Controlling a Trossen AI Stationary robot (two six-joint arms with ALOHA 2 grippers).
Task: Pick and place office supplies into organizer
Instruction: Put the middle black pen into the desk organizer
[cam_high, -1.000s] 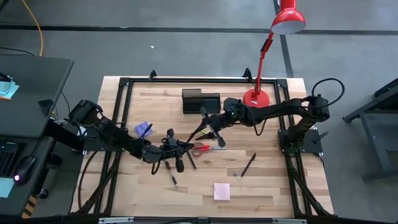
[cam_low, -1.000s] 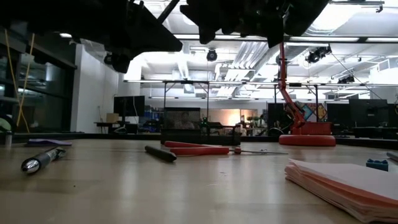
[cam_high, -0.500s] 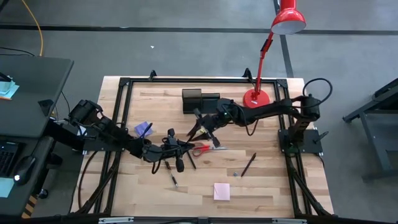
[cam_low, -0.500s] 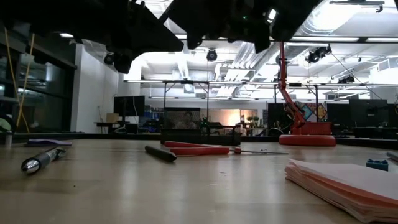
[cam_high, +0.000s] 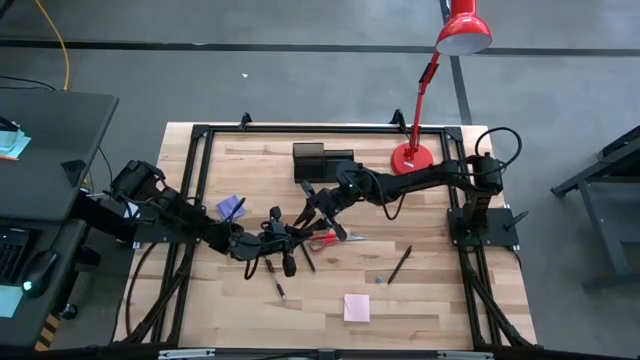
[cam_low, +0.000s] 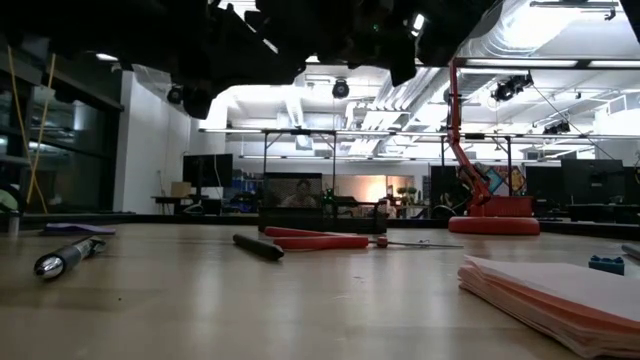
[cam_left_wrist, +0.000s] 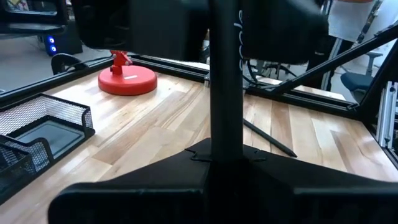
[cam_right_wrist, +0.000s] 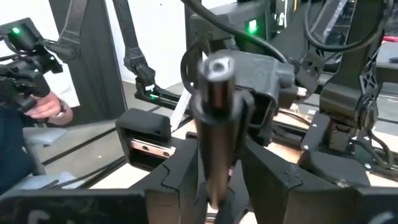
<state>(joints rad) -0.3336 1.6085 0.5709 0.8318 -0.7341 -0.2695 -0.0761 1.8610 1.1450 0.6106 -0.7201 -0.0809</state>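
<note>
I see a pale wood-grain bench (cam_high: 440, 290) with a black frame. Organizer (cam_high: 322, 161) is black, mesh-patterned in my left wrist view. Scissors (cam_high: 322, 239) have red handles. Square note pad (cam_high: 356, 307) is pink, the other note pad (cam_high: 230, 208) purple. Desk lamp (cam_high: 440, 70) is all red, base included. Pens: several, mostly dark. Both arms and claws are black. Floor is grey.

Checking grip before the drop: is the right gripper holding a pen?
No, not yet. The right gripper is part open around a dark pen, upright between its fingers.
</note>
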